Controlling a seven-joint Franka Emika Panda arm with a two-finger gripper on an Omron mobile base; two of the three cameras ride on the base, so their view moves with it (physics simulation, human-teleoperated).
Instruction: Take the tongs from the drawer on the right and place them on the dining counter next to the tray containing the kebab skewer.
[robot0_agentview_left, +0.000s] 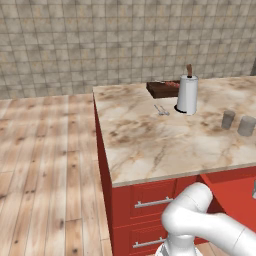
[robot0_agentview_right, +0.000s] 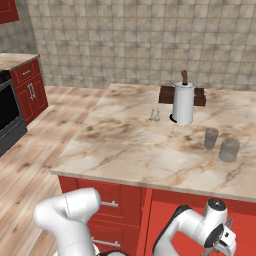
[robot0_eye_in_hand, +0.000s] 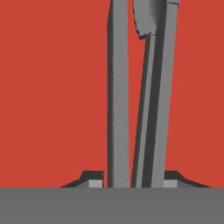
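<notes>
Two narrow dark-grey metal arms of the tongs (robot0_eye_in_hand: 140, 109) run up between the gripper's (robot0_eye_in_hand: 133, 181) dark fingertips (robot0_eye_in_hand: 92, 180), which sit against them, clamped, over a red drawer floor (robot0_eye_in_hand: 52, 87). The white arm folds low before the beige marble dining counter's (robot0_agentview_right: 135, 145) near edge. The dark brown wooden tray (robot0_agentview_left: 162, 89) sits at the far edge behind a white paper towel roll (robot0_agentview_left: 187, 94).

Glossy white rounded arm (robot0_agentview_left: 200, 220) segments (dark joints), small dark pincer (robot0_eye_in_hand: 133, 179) tips.
</notes>
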